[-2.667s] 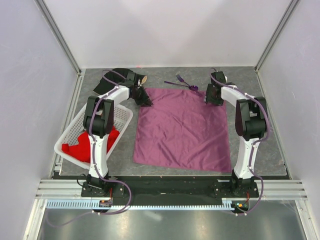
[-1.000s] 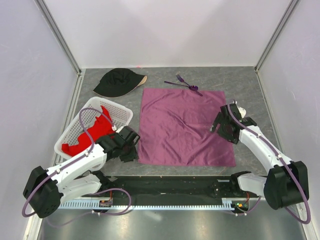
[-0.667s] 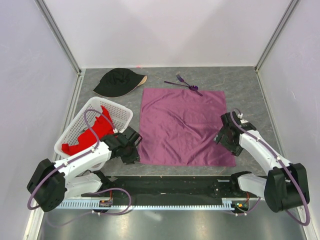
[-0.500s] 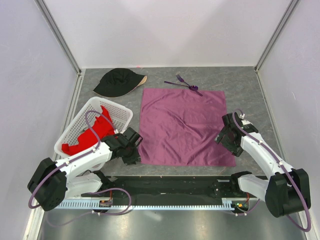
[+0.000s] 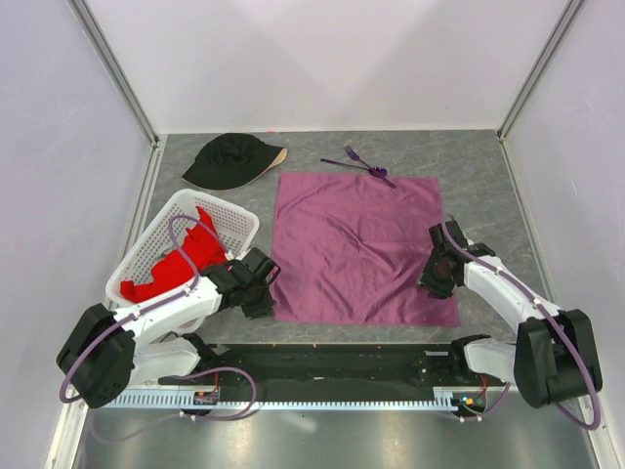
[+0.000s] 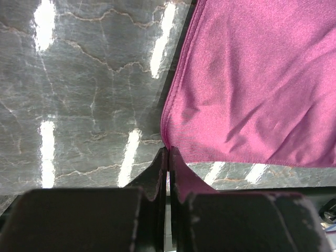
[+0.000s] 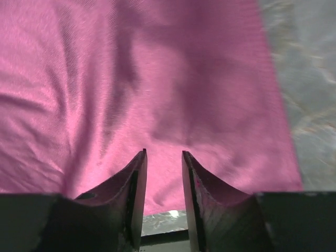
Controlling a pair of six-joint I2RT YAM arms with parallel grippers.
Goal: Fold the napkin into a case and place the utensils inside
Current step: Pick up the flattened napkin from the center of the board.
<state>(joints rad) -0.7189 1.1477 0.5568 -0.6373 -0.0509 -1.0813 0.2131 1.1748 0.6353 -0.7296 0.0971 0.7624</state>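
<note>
Lying flat on the gray worktop [image 5: 483, 171], the napkin [image 5: 356, 249] has its near left corner pinched by the left gripper [image 6: 168, 157]. Over its near right edge hangs the right gripper [image 7: 164, 157], fingers slightly apart. Utensils [image 5: 359, 162] lie at its far edge.

Napkin [image 5: 361, 249]: thin plum cloth, slight sheen, fine weave visible close up, stitched hem, soft creases. Surface [image 6: 79, 94]: grey stone-look w/ pale veins, smooth, glossy; light strips reflect off it. Left fingers [image 6: 155, 176]: dark, matt, edges scuffed pale. Right fingers [image 7: 131, 194]: same dark matt, rims a bit worn. Utensils [image 5: 361, 163]: thin purple plastic. Basket [image 5: 239, 227]: white plastic lattice. Red cloth [image 5: 186, 264] in it: soft, matt. Cap [image 5: 229, 161]: black fabric, matt, tan under brim. Arm shells [image 5: 508, 293]: smooth white plastic, black joints. Frame rails [image 5: 107, 367]: bare alu, brushed.
</note>
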